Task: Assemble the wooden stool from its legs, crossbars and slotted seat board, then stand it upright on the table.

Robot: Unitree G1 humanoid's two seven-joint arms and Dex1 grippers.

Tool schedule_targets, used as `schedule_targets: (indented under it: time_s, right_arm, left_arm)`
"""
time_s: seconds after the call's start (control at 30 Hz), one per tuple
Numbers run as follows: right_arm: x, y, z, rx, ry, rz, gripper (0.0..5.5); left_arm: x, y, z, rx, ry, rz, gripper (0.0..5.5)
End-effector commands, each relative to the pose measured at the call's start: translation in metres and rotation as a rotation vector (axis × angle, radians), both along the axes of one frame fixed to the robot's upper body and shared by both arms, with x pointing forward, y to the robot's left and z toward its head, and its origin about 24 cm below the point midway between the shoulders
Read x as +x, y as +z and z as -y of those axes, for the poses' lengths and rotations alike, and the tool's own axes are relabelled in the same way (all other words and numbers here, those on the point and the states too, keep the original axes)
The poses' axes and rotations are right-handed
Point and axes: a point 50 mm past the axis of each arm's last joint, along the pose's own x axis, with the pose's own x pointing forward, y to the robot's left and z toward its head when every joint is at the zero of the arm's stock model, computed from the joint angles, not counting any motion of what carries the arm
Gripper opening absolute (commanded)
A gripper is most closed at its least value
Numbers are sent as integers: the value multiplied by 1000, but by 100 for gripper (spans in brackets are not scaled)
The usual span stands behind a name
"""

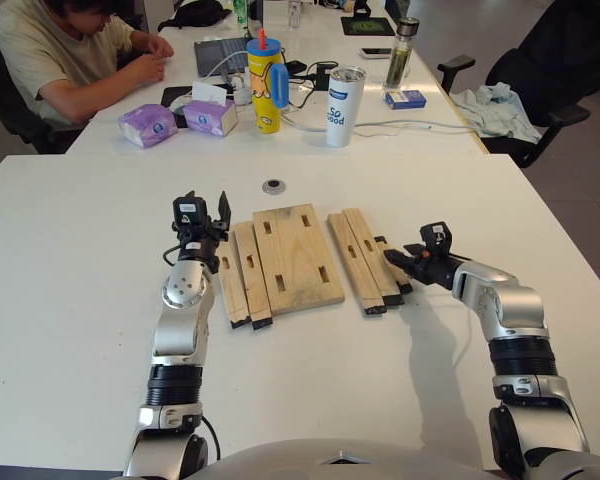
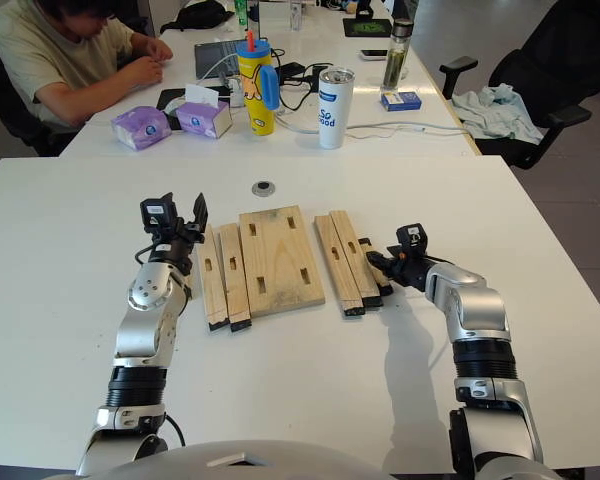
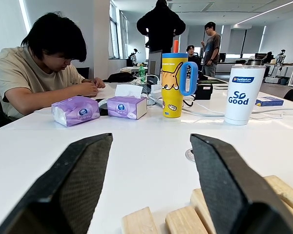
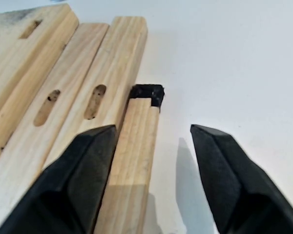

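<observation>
Evidently nothing is joined yet, and the risk sits with the right gripper.

Midway across the table, the slotted seat board lies flat, with the left legs along one side and the right legs along the other. The right gripper, jaws wide and empty, straddles a short crossbar that lies touching the outermost right leg. Its inner finger hangs over that seam, so closing could catch the leg too, or skid the crossbar toward the table's right edge. The left gripper, also wide and holding nothing, hovers at the far ends of the left legs, and lowering it carelessly might knock them askew.
</observation>
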Motion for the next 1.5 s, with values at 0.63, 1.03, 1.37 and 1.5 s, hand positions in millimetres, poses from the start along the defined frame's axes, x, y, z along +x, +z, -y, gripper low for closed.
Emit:
schedule_targets:
  time_s: [0.63,1.03,1.37,1.5]
  right_arm:
    - [-9,-12,-5,-156,113,-77,282]
    - [-11,-23,-11,-101,-4,-90,131]
    - [13,62,-47,81,71,551,131]
    - [2,70,-72,94,226,641,131]
  left_arm:
    - [1,0,0,-25,7,-2,298]
    - [11,14,-11,-145,-80,-10,296]
    - [9,59,34,-555,-551,-29,296]
    - [4,75,52,-712,-708,-43,296]
